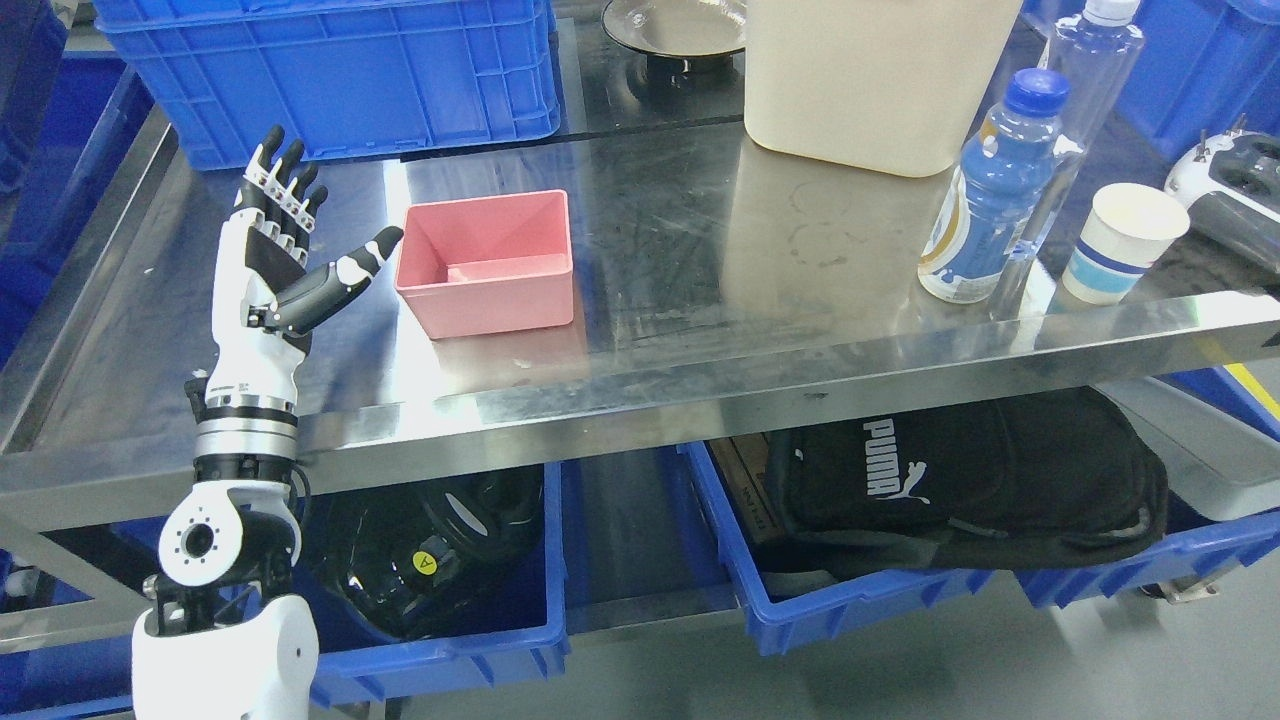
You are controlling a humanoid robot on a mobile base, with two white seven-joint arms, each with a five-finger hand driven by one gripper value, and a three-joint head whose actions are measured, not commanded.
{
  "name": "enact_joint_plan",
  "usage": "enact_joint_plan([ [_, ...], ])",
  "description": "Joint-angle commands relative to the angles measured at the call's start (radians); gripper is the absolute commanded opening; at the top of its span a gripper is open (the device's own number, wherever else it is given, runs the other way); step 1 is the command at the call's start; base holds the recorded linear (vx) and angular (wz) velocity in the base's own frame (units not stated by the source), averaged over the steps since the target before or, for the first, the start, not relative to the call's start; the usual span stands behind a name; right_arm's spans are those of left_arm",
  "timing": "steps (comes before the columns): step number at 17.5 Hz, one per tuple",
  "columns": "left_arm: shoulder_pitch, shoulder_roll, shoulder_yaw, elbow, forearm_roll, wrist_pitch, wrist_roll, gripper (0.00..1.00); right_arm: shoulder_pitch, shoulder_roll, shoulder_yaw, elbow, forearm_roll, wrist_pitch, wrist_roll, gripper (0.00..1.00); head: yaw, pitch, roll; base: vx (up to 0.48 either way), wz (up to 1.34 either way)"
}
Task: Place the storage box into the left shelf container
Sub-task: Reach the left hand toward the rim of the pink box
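A small pink storage box (487,262) stands open side up on the steel table (700,330), left of the middle. My left hand (290,235) is raised just left of the box, palm toward it, with its fingers (283,180) spread and its thumb tip close to the box's left wall. The hand holds nothing. A large blue crate (330,75) stands at the back left of the table, behind the hand and the box. My right arm does not show.
A beige bin (870,80), a blue drink bottle (990,190), a clear bottle (1085,80) and a paper cup (1122,243) stand at the right. Behind is a dark bowl (675,30). Below the table, blue bins (450,640) hold a black helmet and a black bag (960,480).
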Motion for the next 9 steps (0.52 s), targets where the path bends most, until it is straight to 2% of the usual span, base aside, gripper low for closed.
enact_joint_plan([
  [1,0.008,0.018,-0.003,-0.018,-0.001,-0.005,0.0,1.0,0.0,-0.017,0.0,0.0,0.008,-0.001,0.341,1.0,0.0,0.0,0.0,0.0,0.0],
  [3,0.0,0.018,0.003,-0.017,-0.003,-0.005,-0.002,1.0,0.0,-0.017,0.0,0.0,0.008,-0.001,0.341,1.0,0.0,0.0,0.0,0.0,0.0],
  [5,-0.018,0.066,0.004,-0.013,-0.003,-0.005,-0.031,1.0,0.0,-0.017,0.0,0.0,0.008,-0.001,0.341,1.0,0.0,0.0,0.0,0.0,0.0],
  [7,-0.061,0.171,0.003,0.002,-0.003,-0.005,-0.124,1.0,0.0,-0.017,0.0,0.0,0.008,-0.001,0.341,1.0,0.0,0.0,0.0,0.0,0.0],
  [9,-0.131,0.297,-0.002,0.046,-0.006,-0.005,-0.277,1.0,0.0,-0.017,0.0,0.0,0.008,-0.001,0.341,1.0,0.0,0.0,0.0,0.0,0.0],
])
